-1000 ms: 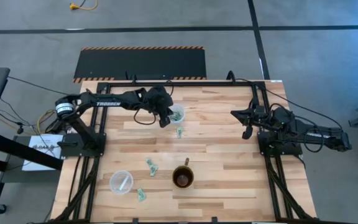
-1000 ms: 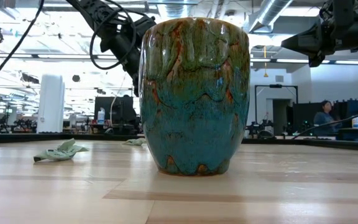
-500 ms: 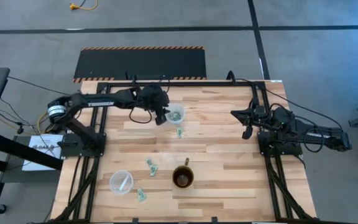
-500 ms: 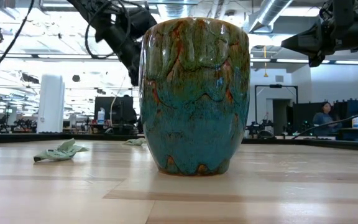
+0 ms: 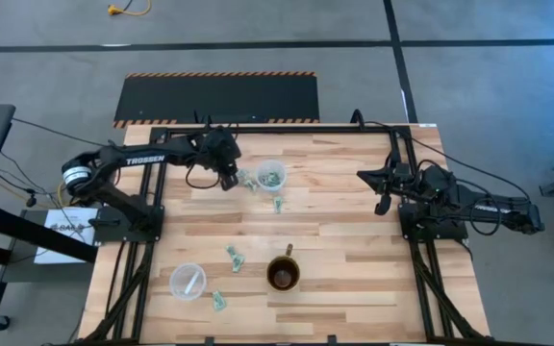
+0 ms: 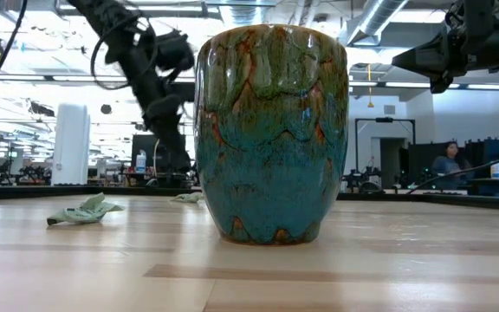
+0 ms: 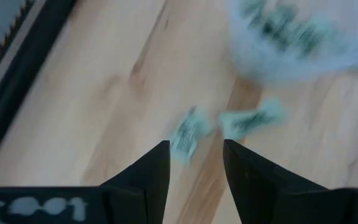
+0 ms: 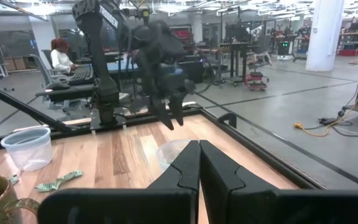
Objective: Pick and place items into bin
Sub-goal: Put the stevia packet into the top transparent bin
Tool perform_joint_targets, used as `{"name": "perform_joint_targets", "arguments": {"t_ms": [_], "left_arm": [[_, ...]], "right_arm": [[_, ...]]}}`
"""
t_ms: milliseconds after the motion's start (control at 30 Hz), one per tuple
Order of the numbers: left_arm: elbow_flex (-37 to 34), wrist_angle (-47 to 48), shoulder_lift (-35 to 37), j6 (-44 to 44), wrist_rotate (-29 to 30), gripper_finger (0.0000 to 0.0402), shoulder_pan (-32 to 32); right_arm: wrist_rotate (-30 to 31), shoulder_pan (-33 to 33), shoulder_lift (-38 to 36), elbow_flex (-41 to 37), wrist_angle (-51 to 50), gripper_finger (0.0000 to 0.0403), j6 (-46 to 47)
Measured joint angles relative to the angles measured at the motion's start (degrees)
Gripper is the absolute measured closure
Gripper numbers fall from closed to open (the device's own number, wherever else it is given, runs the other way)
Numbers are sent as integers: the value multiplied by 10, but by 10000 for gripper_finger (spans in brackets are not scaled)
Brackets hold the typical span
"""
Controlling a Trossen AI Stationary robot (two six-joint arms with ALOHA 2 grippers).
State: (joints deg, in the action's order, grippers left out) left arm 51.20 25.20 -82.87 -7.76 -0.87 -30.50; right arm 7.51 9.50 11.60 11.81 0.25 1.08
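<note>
Two wrappers under the open left gripper show wrist-side and from above.

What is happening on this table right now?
The left gripper hangs open and empty above the wood beside a clear cup that holds green wrappers. Two pieces lie next to that cup, others lie loose near the brown mug. A second clear cup stands nearby. The right gripper waits shut at its side.
</note>
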Motion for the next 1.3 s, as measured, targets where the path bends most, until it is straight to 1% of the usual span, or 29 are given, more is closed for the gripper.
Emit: {"name": "perform_joint_targets", "arguments": {"t_ms": [167, 200, 267, 433, 533, 600, 733, 867, 1000, 1167, 1300], "left_arm": [[-42, -57, 0, -22, -57, 262, -28], [-47, -60, 0, -28, -61, 262, -29], [-52, -57, -5, -37, -58, 262, -29], [-68, -71, -17, -46, -29, 262, -29], [-84, -118, -19, -46, -29, 262, -29], [-91, -130, -19, -46, -29, 262, -29], [-91, -144, -42, -50, -29, 262, -29], [-91, -163, -80, -51, -33, 262, -26], [-91, -173, -106, -53, -15, 262, -26], [-91, -174, -110, -61, 0, 262, -25], [-91, -176, -110, -74, -2, 262, -26]], "right_arm": [[0, 0, 0, 0, 0, 403, 0], [0, 0, 0, 0, 0, 403, 0], [0, 0, 0, 0, 0, 403, 0], [0, 0, 0, 0, 0, 403, 0], [0, 0, 0, 0, 0, 403, 0], [0, 0, 0, 0, 0, 403, 0], [0, 0, 0, 0, 0, 403, 0], [0, 0, 0, 0, 0, 403, 0], [0, 0, 0, 0, 0, 403, 0], [0, 0, 0, 0, 0, 403, 0], [0, 0, 0, 0, 0, 403, 0]]}}
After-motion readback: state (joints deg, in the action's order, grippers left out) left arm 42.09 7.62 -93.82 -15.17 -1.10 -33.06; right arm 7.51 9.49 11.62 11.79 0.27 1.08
